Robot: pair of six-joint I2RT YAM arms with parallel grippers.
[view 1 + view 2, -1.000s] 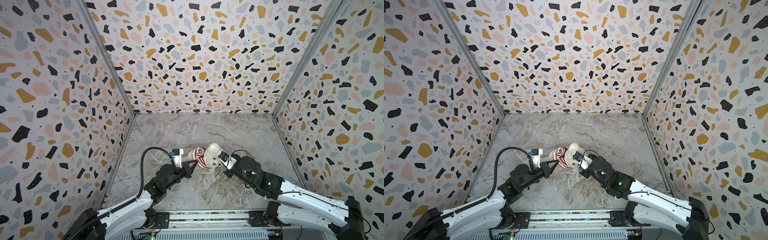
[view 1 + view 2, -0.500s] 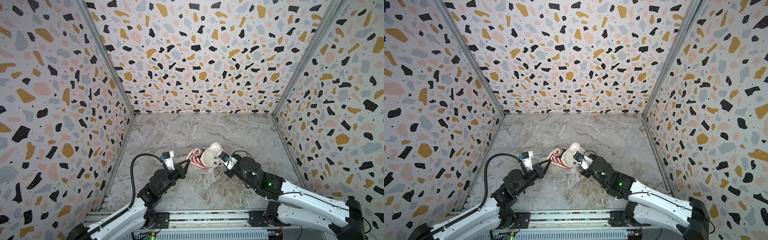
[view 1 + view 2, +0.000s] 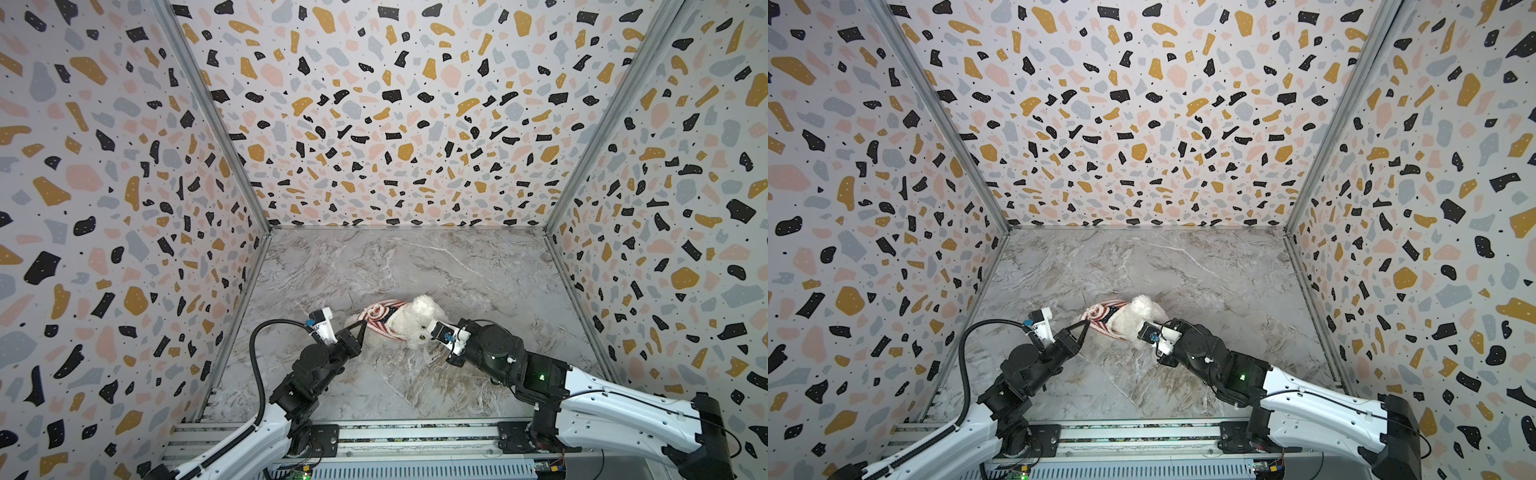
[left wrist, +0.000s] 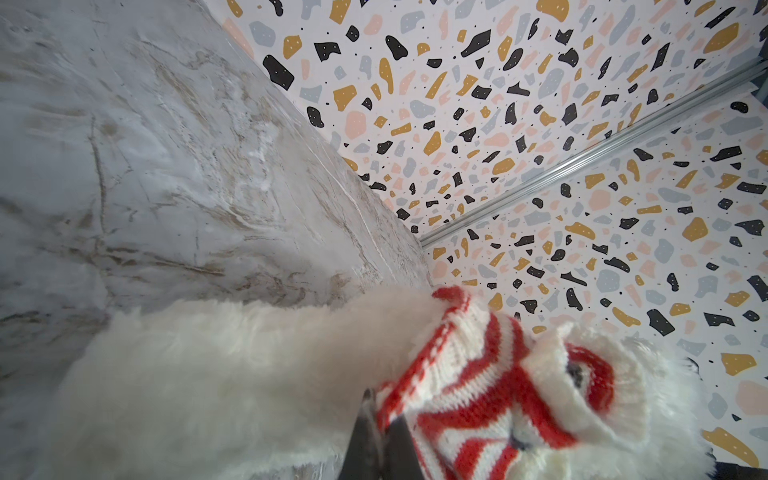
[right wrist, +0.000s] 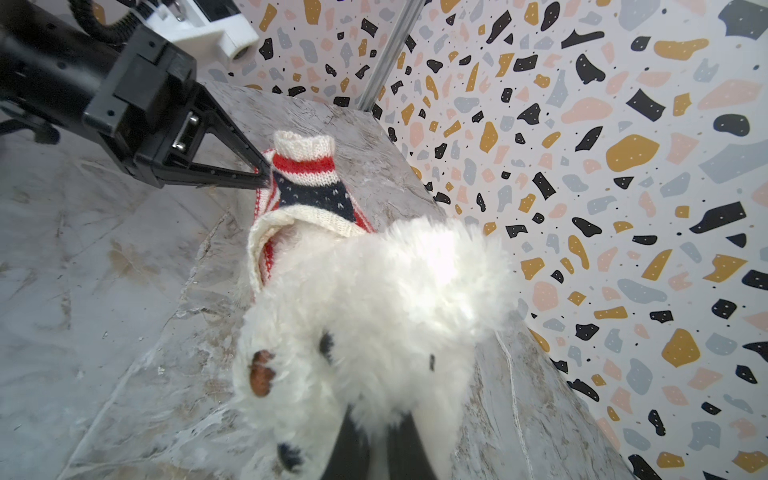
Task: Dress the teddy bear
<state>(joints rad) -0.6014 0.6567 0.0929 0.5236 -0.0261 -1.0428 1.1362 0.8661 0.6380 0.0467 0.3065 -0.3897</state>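
Observation:
The teddy bear (image 3: 417, 322) (image 3: 1136, 318), white and fluffy, is held up over the marble floor with its head toward my right arm. A red-and-white striped knit top (image 3: 380, 316) (image 3: 1104, 313) with a navy starred patch (image 5: 313, 195) covers its body. My left gripper (image 3: 364, 324) (image 3: 1086, 324) is shut on the top's edge (image 4: 478, 395), its fingertips (image 4: 365, 419) pinching the knit beside the fur (image 4: 228, 365). My right gripper (image 3: 430, 328) (image 3: 1144, 332) (image 5: 376, 419) is shut on fur at the bear's head (image 5: 374, 299). The left gripper (image 5: 262, 174) also shows in the right wrist view.
The marble floor (image 3: 395, 266) is boxed in by terrazzo-patterned walls at the left (image 3: 104, 208), back (image 3: 395, 124) and right (image 3: 665, 208). A metal rail (image 3: 395, 436) runs along the front edge under both arm bases.
My left gripper has drawn back to the left, still holding the top, stretching the knit along the bear's body. The right gripper and the bear's head have barely moved.

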